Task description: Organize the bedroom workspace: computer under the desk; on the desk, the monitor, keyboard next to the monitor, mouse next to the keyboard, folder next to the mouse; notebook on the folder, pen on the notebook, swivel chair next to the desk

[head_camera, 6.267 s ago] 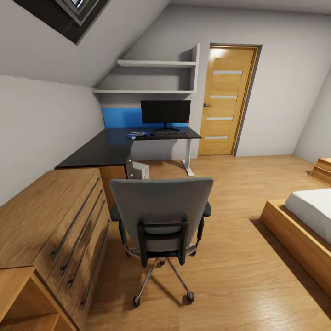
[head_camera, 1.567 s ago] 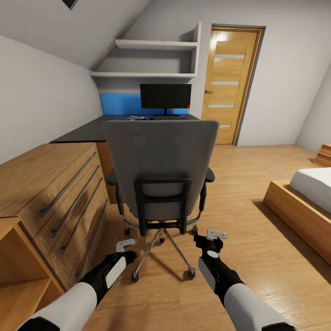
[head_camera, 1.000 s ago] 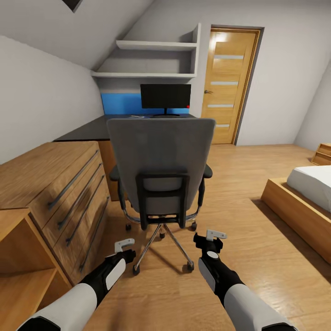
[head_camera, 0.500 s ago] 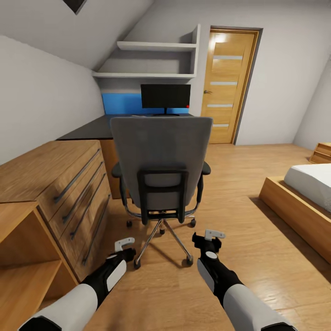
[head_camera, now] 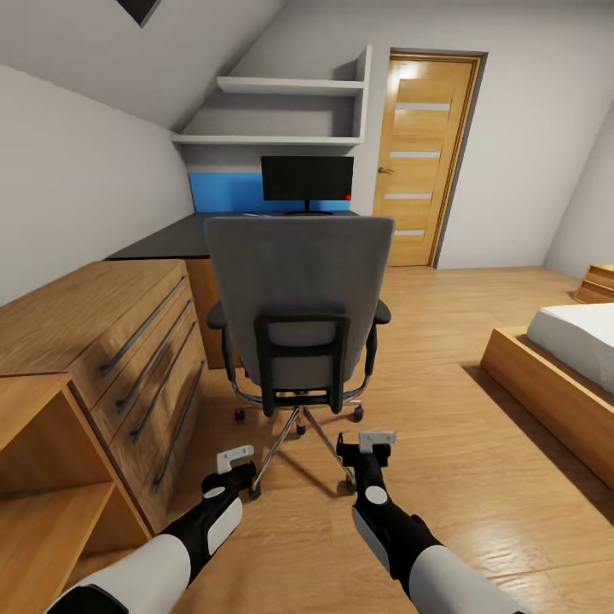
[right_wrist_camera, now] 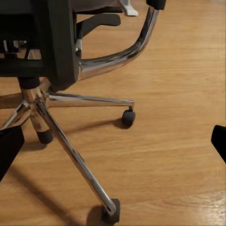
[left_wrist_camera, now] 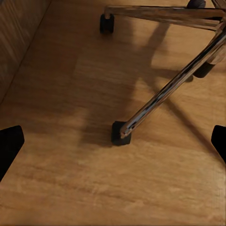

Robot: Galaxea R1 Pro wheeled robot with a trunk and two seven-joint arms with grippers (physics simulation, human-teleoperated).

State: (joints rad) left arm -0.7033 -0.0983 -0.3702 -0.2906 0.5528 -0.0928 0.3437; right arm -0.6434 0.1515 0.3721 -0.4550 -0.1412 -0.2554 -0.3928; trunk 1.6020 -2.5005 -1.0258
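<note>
Wooden floor (head_camera: 477, 443): swivel chair (head_camera: 298, 298) beyond right gripper (head_camera: 367, 443)

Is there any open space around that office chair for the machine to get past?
Open wooden floor lies between the swivel chair and the bed frame. It is tight on the other side, where the chair sits close to the wooden chest of drawers and the desk.

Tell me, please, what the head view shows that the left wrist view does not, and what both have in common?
The head view alone takes in the swivel chair's grey backrest, the monitor on the desk, the door and the bed. The left wrist view alone gives a close look at one castor on its chrome leg. Both share the chair's base and the wooden floor.
</note>
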